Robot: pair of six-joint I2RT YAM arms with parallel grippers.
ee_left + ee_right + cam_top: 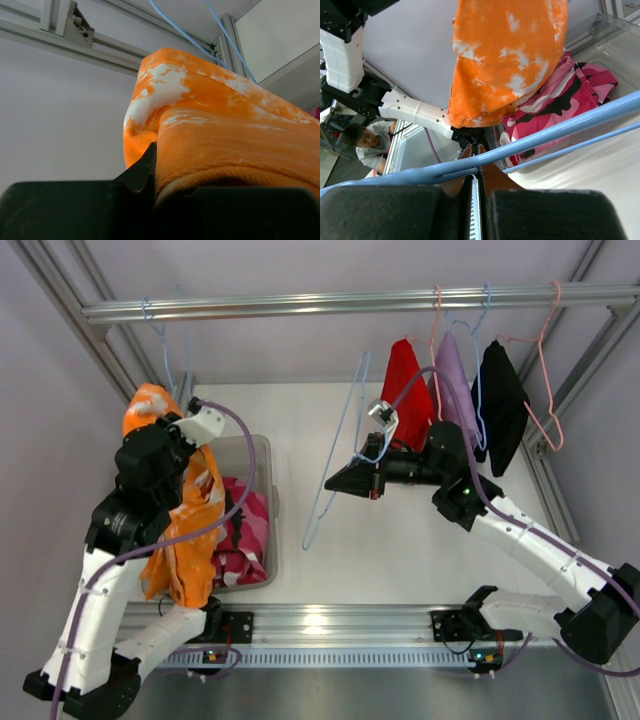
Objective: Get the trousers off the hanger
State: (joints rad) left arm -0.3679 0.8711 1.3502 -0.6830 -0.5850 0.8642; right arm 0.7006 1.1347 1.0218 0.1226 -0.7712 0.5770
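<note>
Two pairs (orange trousers (190, 540), camouflage trousers (248, 520))

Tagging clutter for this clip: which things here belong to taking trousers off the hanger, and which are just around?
Part of the job:
orange trousers, clamped in the left pincer
blue hanger, held by the right pincer
pink camouflage trousers, lying in the clear bin

Just around:
red garment, purple garment, black garment, all hanging from the rail
</note>
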